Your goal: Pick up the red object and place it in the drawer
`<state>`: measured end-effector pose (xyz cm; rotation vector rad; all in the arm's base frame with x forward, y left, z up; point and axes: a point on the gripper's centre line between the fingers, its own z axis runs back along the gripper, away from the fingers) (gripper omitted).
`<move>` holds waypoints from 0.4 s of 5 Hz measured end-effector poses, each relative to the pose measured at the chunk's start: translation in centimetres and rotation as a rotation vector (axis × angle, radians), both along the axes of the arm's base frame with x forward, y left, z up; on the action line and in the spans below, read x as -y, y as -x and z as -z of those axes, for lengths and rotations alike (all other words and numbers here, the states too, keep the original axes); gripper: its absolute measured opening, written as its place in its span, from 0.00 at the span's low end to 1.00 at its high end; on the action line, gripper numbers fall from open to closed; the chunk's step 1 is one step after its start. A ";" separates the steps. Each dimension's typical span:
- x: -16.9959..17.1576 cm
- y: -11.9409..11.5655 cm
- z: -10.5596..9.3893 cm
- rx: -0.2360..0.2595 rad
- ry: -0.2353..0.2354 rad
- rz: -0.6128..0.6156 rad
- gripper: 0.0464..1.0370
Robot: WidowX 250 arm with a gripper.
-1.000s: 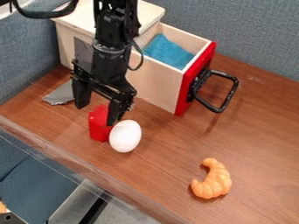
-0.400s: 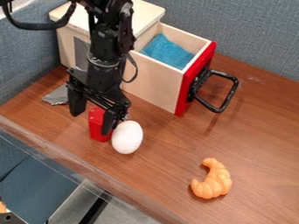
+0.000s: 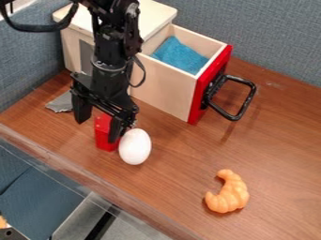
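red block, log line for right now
red block: on table beside white egg | gripper: open, jaws apart at block | drawer: open, blue cloth inside | placement: not yet done

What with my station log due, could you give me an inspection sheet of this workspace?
Surface: wood-grain tabletop, a faint pale mark beyond the drawer handle.
Job's things: red block on the tabletop; drawer pulled open, blue cloth inside.
Clutter: white egg right beside the block; toy croissant farther off; grey scrap behind the gripper.
Gripper: fingers apart, low at the block; contact cannot be told.
Cables: thick black cable sagging from the arm, thinner loop near the wrist.
Surroundings: blue-grey fabric partitions behind and at left.
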<state>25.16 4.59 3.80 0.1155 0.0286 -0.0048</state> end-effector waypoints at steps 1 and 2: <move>0.0 0.0 0.4 -0.011 0.003 0.001 0.92; 0.0 -0.1 0.6 -0.001 0.003 -0.015 0.69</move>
